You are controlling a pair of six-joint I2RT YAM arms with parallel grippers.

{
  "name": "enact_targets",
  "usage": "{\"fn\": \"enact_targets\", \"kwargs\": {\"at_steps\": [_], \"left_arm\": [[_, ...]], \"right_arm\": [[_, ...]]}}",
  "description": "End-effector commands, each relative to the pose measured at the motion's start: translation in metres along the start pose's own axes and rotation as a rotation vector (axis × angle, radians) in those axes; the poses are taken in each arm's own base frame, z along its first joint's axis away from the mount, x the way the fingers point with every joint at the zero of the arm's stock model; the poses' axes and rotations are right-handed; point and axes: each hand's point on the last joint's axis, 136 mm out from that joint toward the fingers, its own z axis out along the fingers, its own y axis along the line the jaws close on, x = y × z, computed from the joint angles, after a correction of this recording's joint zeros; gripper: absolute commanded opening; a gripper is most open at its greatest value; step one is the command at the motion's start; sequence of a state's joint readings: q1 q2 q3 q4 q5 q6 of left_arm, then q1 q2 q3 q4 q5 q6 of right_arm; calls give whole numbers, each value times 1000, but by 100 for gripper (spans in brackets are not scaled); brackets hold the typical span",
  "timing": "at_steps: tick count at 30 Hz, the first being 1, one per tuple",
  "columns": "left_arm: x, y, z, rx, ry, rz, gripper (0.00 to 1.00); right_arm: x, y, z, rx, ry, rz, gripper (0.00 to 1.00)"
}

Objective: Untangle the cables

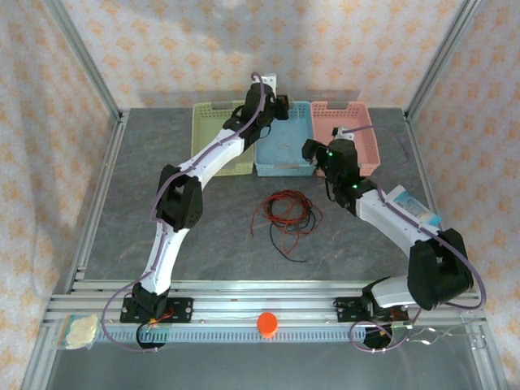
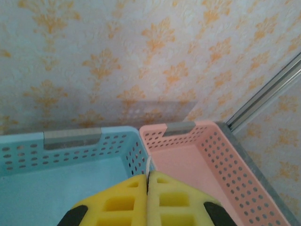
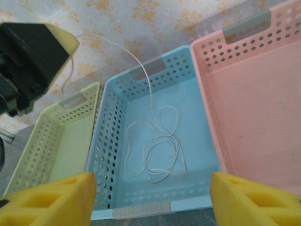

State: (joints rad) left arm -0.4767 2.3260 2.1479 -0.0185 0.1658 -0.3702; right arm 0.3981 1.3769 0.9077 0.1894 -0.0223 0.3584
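Well in front of the blue basket (image 3: 107,141), on the rail at the near edge of the table (image 1: 211,236), sits an orange ball (image 1: 266,323). Closer in, on bare table just in front of the basket, the red and black cables (image 1: 283,213) lie in one loose tangle, with a black tail trailing away from the basket.

The right tool (image 3: 150,202) hovers over the basket's front rim, its fingers spread wide and empty. Inside the basket the white cable (image 3: 157,150) lies in slack loops. One end climbs front to back, up to the left tool (image 2: 147,181), which is pinched shut on it above the basket's back rim.

A green basket (image 3: 61,141) stands on the blue basket's left and a pink basket (image 3: 244,117) on its right.

To my eye the white cable only needs letting go to drop in. The tangle is left, and the right arm is nearer it, with nothing between them.
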Motion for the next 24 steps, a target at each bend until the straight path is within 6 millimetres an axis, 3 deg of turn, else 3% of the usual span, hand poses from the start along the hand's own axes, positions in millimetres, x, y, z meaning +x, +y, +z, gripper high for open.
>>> {"fn": "enact_targets", "kwargs": {"at_steps": [1,5,11,17,24], "left_arm": [[32,19,11,-35,74,-13,0],[45,29,14,-78,105,-10,2],[34,22,5,-79,103,12,44],[5,0,-22,-93,76,67,83],[-23,-13,-78,-205,14,97,86]], "right_arm": [[-12,4,1,-17,-45,19,70],[-12,-10,10,72,-53,52,73],[-10,-21,26,222,46,45,74],[-11,-8,17,134,57,-2,74],[-22,-2,0,117,53,-31,74]]}}
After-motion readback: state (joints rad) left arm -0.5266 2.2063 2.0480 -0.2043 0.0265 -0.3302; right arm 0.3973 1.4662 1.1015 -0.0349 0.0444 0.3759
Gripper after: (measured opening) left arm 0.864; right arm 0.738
